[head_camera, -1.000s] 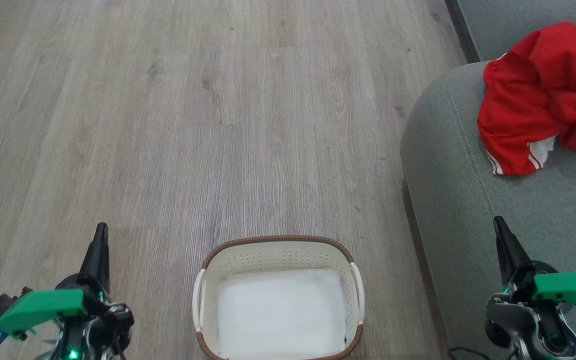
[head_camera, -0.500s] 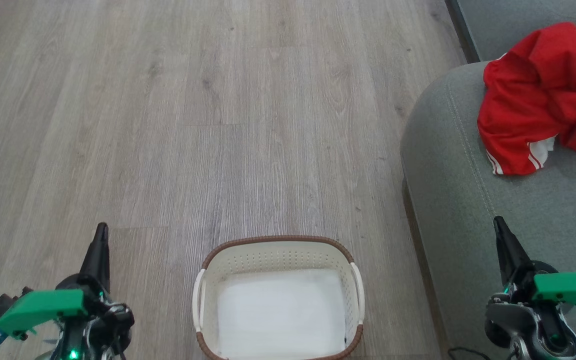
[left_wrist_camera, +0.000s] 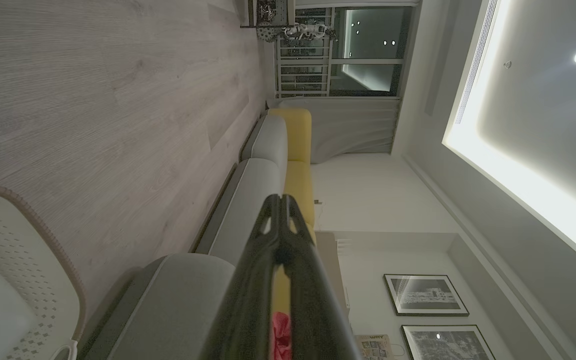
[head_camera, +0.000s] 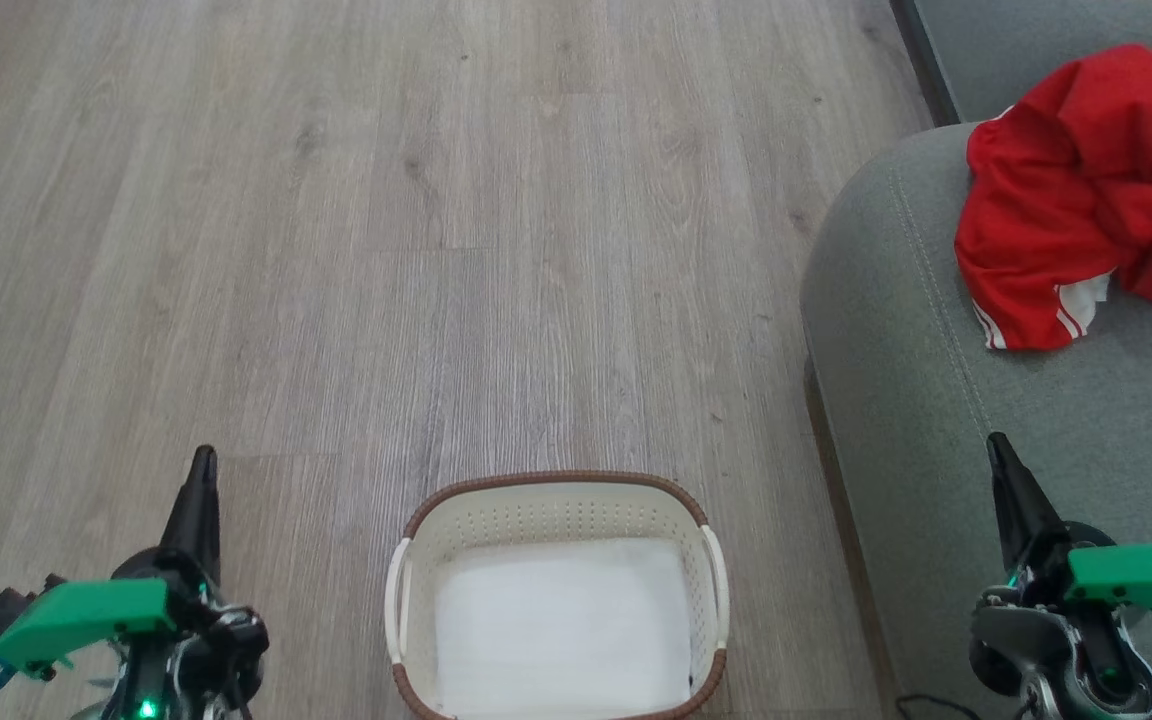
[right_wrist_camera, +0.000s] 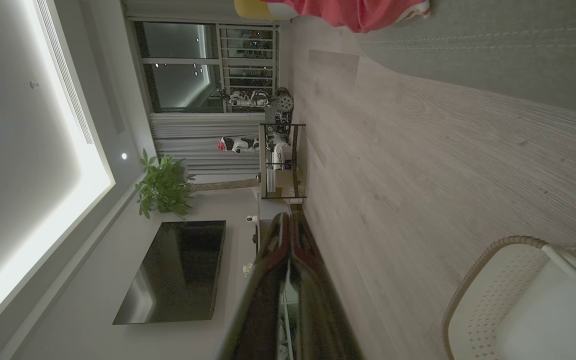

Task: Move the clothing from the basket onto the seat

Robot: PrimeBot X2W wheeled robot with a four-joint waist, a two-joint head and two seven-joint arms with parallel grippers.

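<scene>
The red clothing point(head_camera: 1086, 190) with white stripes lies bunched on the grey-green seat point(head_camera: 916, 370) at the upper right of the head view; it also shows as red clothing point(right_wrist_camera: 363, 11) at the top of the right wrist view. The cream basket point(head_camera: 556, 510) with a brown rim stands on the floor at the bottom centre, holding only a flat white liner point(head_camera: 561, 625). My left gripper point(head_camera: 201, 462) is shut and empty, left of the basket. My right gripper point(head_camera: 996, 445) is shut and empty over the seat's near part, well short of the clothing.
Pale wood floor point(head_camera: 386, 250) stretches ahead and to the left. The seat's rounded corner point(head_camera: 836, 250) lies close to the right of the basket. The wrist views show the basket point(left_wrist_camera: 18, 270), a sofa with yellow cushions point(left_wrist_camera: 295, 145), a shelf unit point(right_wrist_camera: 280, 160) and a dark screen point(right_wrist_camera: 178, 270).
</scene>
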